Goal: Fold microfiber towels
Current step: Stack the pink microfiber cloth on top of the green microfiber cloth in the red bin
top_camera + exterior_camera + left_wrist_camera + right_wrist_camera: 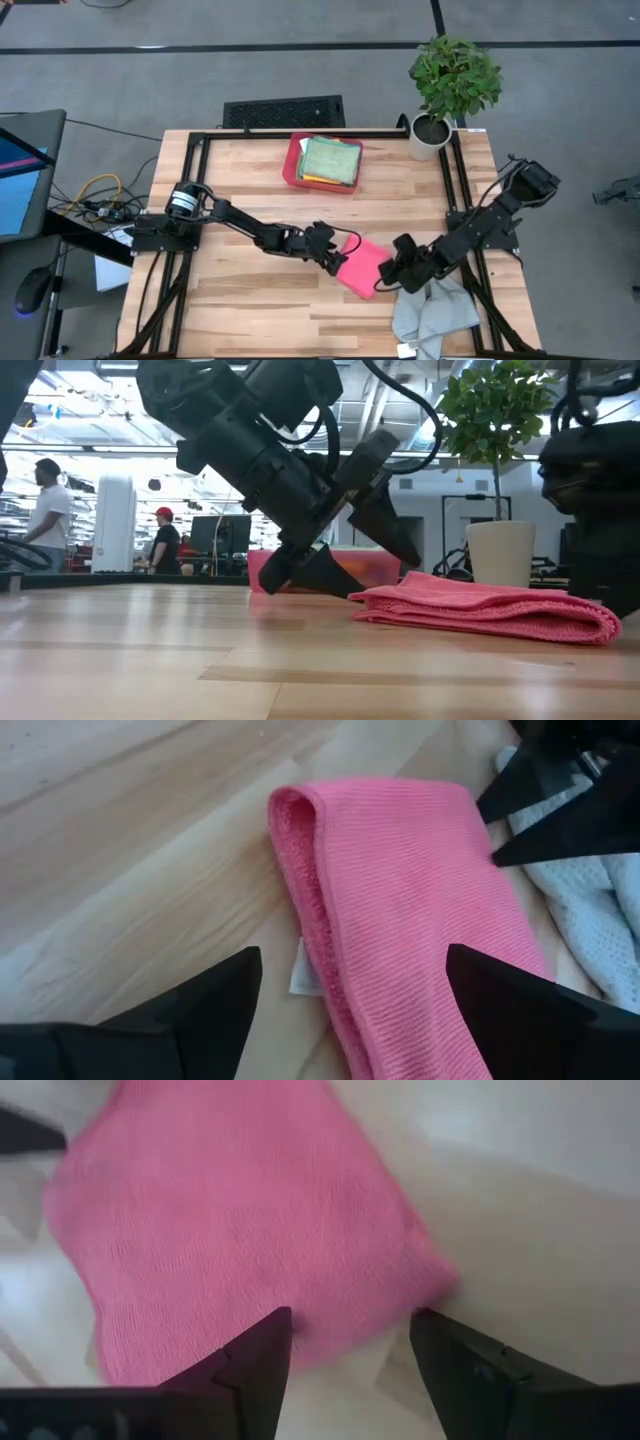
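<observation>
Pink folded microfiber towel (362, 266) flat mid-table between left gripper (338, 252) and right gripper (388, 276), both spread open, empty, grey crumpled cloth (433, 312) near right edge, red rectangular tray (292, 163) of folded towels (331, 160) far, potted plant (450, 85) at far right corner.

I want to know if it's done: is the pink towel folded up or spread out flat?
Folded. The pink towel lies doubled over, its rounded fold edge showing stacked layers.
</observation>
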You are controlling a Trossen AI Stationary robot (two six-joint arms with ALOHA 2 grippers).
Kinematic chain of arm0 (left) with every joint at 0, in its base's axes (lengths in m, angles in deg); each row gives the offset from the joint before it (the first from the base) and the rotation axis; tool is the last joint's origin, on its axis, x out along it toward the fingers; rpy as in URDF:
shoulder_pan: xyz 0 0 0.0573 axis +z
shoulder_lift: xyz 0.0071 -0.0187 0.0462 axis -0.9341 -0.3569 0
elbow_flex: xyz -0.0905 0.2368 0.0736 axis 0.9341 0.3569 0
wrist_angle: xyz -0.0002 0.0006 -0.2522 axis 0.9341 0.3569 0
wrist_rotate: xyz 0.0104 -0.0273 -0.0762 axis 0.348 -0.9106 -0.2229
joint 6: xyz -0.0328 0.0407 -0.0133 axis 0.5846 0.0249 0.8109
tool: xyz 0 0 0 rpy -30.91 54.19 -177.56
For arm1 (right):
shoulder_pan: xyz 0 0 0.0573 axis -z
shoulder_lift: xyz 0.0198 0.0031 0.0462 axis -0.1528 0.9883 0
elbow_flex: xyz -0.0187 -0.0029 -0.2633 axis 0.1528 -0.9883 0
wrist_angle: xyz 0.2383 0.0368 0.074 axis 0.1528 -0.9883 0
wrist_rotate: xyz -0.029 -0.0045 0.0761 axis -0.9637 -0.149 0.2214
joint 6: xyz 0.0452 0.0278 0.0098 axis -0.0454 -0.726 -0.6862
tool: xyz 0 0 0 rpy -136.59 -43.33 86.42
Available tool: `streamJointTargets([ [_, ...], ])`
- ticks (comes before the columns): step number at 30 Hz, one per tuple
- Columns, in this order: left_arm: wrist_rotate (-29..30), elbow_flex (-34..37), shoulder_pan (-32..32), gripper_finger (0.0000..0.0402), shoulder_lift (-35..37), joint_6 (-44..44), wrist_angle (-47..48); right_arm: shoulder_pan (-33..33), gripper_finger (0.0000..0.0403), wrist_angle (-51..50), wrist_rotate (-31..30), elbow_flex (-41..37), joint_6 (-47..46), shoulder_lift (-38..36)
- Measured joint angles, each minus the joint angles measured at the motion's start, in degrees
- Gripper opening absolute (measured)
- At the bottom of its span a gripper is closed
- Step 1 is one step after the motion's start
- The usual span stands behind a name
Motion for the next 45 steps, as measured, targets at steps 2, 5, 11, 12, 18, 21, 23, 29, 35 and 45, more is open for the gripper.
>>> streamJointTargets([
  [2, -0.17, 0.00, 0.09, 0.0309, 0.00, 0.52, -0.07, 1.25, 0.0235, 0.56, -0.62, -0.05, 0.06, 0.23],
  [5, -0.20, -0.02, 0.12, 0.0301, -0.50, 1.16, 0.19, 2.49, 0.0235, 1.32, -1.21, -0.04, 1.11, 1.17],
  [11, -2.21, -3.06, 0.64, 0.0291, -4.89, 2.27, -0.93, 4.12, 0.0235, 5.74, -3.21, 0.11, 3.79, 4.43],
  [12, -2.38, -3.66, 0.69, 0.0291, -5.42, 2.35, -0.70, 4.30, 0.0235, 6.21, -3.38, 0.12, 3.89, 4.75],
  [18, -3.56, -5.30, 0.56, 0.0287, -6.24, 2.64, 0.02, 5.29, 0.0215, 6.57, -4.05, -0.01, 4.73, 4.72],
  [21, -3.58, -5.60, 0.20, 0.0264, -6.30, 2.84, 0.69, 5.57, 0.0186, 8.13, -5.53, -0.24, 7.63, 5.25],
  [23, -2.91, -5.64, -0.06, 0.0239, -6.33, 2.70, 1.50, 6.09, 0.0165, 8.99, -5.71, -0.24, 9.16, 5.86],
  [29, -3.98, -5.57, -0.30, 0.0128, -6.39, -0.57, 0.77, 6.73, 0.0089, 11.42, -6.92, -0.24, 11.58, 8.00],
  [35, -4.06, -5.51, -0.37, 0.0011, -6.39, -2.58, 0.64, 7.35, 0.0017, 13.68, -6.50, -0.03, 19.15, 7.12],
  [45, -4.70, -5.33, 3.04, 0.0005, 2.55, -5.59, 8.96, 14.80, 0.0016, 8.56, -5.96, 6.20, 34.56, 0.91],
])
